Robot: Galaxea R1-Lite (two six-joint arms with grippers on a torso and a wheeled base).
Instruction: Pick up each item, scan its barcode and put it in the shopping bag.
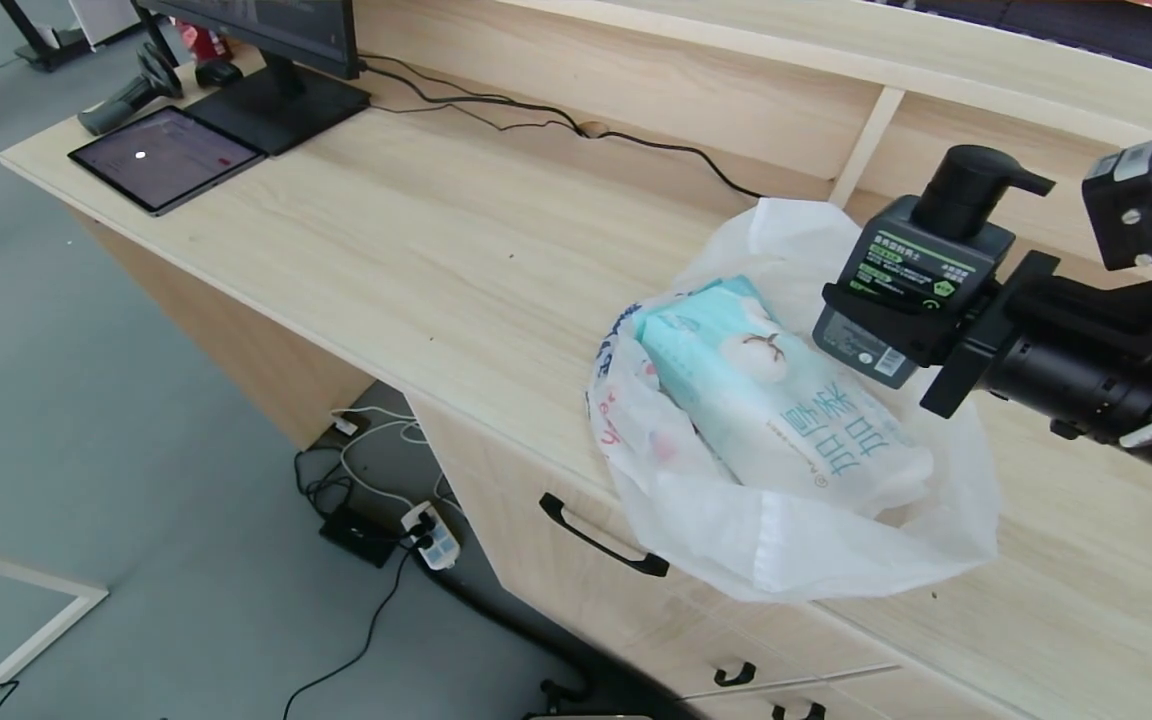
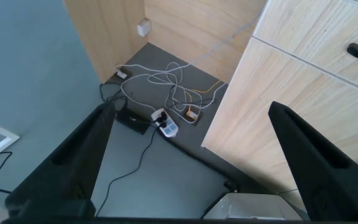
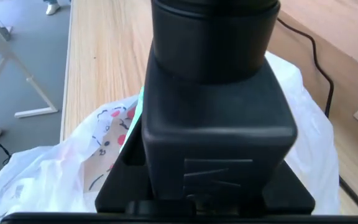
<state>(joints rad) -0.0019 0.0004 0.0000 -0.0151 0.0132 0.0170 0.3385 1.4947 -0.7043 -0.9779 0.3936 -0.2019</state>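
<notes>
The right tool (image 1: 896,340) grips the black pump bottle (image 1: 921,265) just above the white bag (image 1: 806,540) on the bench (image 1: 386,230). A blue pack (image 1: 786,400) lies inside the bag. This looks like the bagging step: lower the bottle in, then let go. The left tool (image 2: 188,115) is wide and empty.

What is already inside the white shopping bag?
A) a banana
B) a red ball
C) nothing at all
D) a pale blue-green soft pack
D: a pale blue-green soft pack lies inside the open shopping bag, while the right tool holds a dark pump bottle close by the bag.
</notes>
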